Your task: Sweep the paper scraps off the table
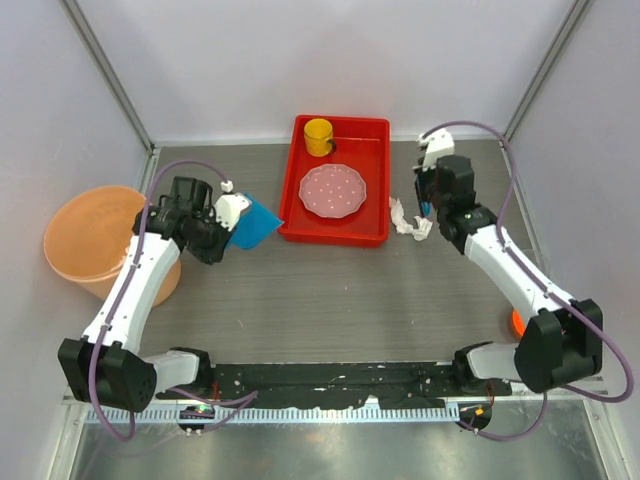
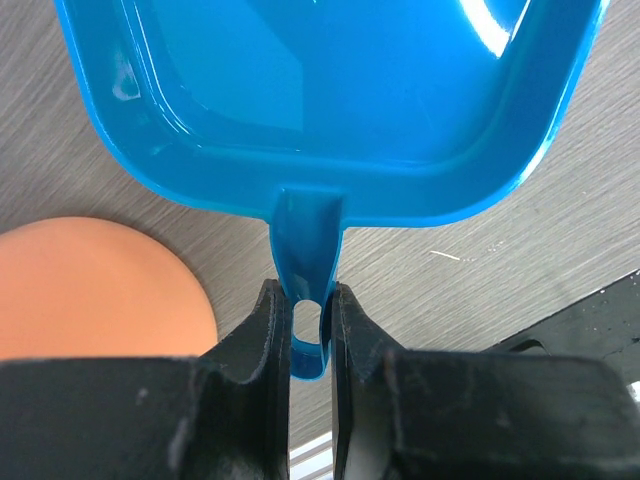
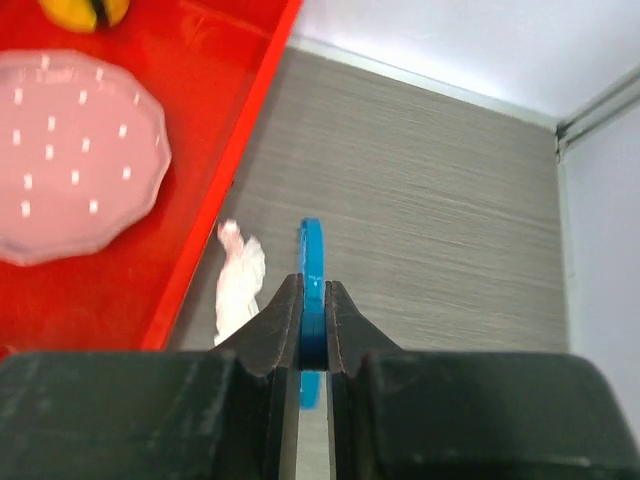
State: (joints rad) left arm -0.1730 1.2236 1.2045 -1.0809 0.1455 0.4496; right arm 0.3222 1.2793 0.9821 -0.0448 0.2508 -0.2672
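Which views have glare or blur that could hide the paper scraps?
Left wrist: glare streaks on the blue dustpan, left gripper soft up close. Right wrist: the paper scrap beside the red tray is washed out and slightly blurred; right gripper, pinching a thin blue tool, is soft. Top external: even light, sharp.

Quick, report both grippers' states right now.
Left gripper: shut on the handle of the blue dustpan.
Right gripper: shut on a thin blue tool, seen edge-on.
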